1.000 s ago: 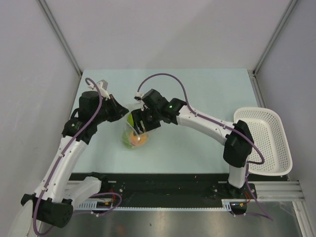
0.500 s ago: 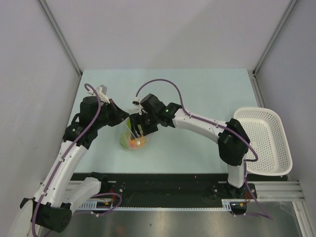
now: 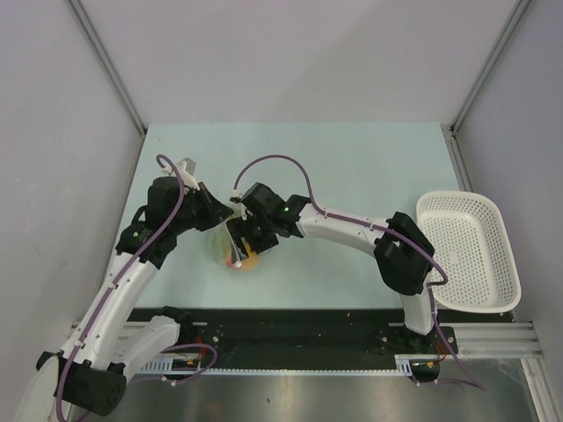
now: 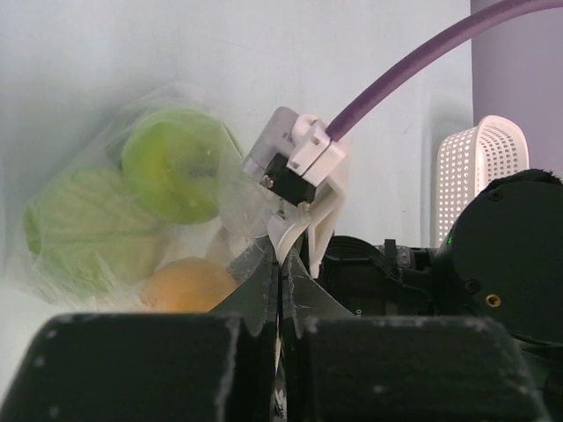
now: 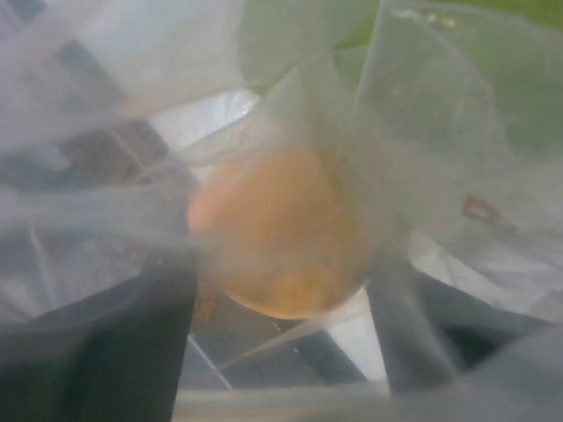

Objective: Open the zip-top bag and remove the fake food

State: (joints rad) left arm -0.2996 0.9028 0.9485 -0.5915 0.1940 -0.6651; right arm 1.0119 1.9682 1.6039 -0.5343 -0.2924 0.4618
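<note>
The clear zip-top bag [image 3: 223, 250] lies on the pale table between the two arms. My left gripper [image 3: 220, 217] is shut on its upper edge; in the left wrist view the film is pinched flat between the jaws [image 4: 280, 274]. Through the plastic I see the fake food: two light green fruits [image 4: 173, 163] [image 4: 84, 227] and an orange one [image 4: 188, 285]. My right gripper [image 3: 242, 246] reaches into the bag's mouth. In its wrist view the orange fruit [image 5: 281, 233] sits between the dark fingers [image 5: 106, 338], which stand wide apart, with bag film [image 5: 440, 132] draped all around.
A white mesh basket [image 3: 475, 251] hangs over the table's right edge and also shows in the left wrist view as the basket [image 4: 479, 167]. Grey walls enclose the table [image 3: 352, 167] on three sides. A purple cable [image 3: 281, 164] loops over the right arm.
The right gripper has pushed down and toward my base, deeper into the bag and toward the orange fruit, with its jaws spreading wider. The left gripper kept its pinch and shifted slightly.
</note>
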